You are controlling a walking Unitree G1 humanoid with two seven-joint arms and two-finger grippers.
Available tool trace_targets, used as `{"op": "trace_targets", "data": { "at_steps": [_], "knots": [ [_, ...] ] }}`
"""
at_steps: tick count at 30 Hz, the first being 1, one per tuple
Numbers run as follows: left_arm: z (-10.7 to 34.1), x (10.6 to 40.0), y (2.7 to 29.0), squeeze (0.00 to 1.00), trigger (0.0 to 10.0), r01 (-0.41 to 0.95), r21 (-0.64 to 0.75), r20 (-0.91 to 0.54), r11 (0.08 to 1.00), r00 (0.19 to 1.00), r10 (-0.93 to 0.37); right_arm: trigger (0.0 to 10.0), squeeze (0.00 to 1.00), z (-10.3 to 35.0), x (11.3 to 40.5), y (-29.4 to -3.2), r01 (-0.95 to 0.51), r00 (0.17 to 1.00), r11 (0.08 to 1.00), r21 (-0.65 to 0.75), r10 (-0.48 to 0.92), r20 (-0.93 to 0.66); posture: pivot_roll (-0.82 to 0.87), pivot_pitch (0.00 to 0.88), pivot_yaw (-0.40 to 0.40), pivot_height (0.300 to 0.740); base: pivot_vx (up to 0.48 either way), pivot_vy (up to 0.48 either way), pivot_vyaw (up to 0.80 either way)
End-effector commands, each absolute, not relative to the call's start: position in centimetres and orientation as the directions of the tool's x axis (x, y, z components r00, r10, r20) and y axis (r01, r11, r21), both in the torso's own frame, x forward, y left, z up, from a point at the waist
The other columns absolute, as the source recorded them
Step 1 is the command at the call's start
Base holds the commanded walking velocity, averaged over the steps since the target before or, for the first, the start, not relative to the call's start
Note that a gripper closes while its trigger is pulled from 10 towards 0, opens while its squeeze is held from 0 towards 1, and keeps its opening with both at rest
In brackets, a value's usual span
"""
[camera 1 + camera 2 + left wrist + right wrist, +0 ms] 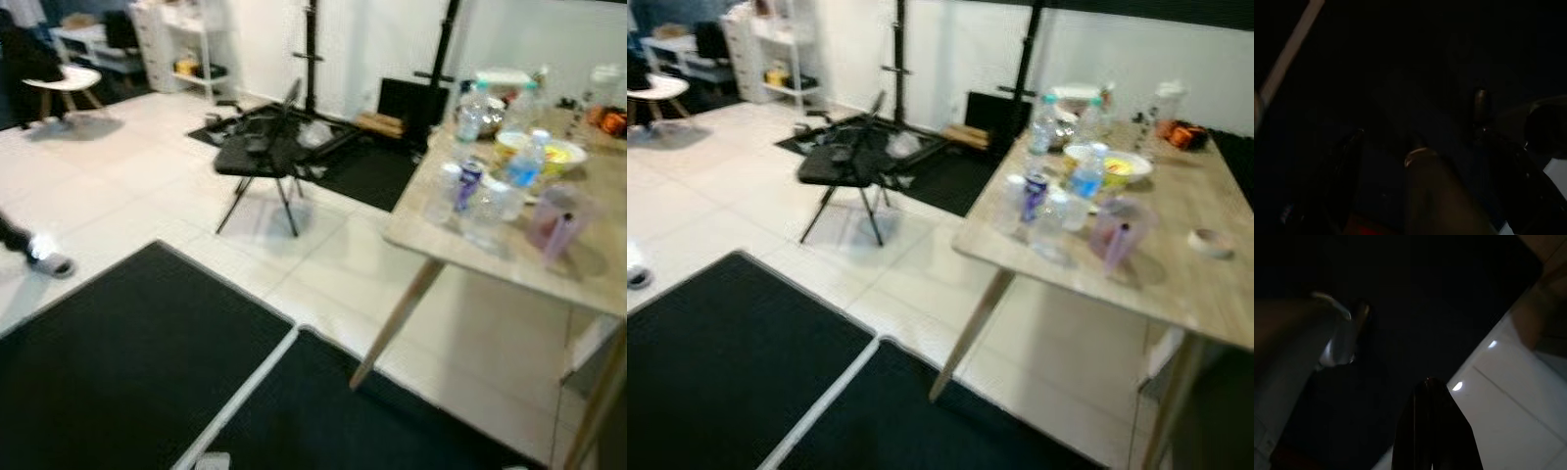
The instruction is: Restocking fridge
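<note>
A wooden table is standing at the right on a pale tiled floor. Water bottles, a can, a yellow bowl and a pink cup are crowding its near-left corner, blurred. A black folding chair is sitting well apart, beyond black mats. Both wrist views are lying in deep shade; whether the left gripper or right gripper is released or clenched, I cannot tell.
</note>
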State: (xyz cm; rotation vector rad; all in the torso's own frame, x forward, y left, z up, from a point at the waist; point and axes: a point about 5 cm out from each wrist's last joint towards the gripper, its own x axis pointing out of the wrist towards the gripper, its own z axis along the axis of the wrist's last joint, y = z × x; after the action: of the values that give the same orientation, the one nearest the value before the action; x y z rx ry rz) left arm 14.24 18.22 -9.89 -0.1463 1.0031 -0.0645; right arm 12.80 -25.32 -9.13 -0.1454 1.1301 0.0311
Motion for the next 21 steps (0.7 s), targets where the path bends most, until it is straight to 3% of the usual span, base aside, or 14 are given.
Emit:
{"op": "trace_targets", "data": {
  "at_steps": [1, 21],
  "knots": [
    [-10.08, 13.72, 18.29, 0.0, 10.0, -0.014, -0.149, -0.844, 0.989, 0.522, -0.119, 10.0, 0.0, -9.0, 13.13, -25.41, -0.109, 0.431, 0.988, -0.113, -0.055, -0.901, -0.09, 0.005, 0.001, 0.74, 0.371, 0.0, -0.78],
    [-10.09, 13.53, 18.75, 0.0, 10.0, -0.009, -0.129, -0.849, 0.992, 0.518, -0.106, 10.0, 0.0, -9.2, 12.84, -25.14, -0.113, 0.42, 0.986, -0.121, -0.063, -0.905, -0.08, 0.002, 0.006, 0.74, 0.355, 0.0, -0.78]
  ]
}}
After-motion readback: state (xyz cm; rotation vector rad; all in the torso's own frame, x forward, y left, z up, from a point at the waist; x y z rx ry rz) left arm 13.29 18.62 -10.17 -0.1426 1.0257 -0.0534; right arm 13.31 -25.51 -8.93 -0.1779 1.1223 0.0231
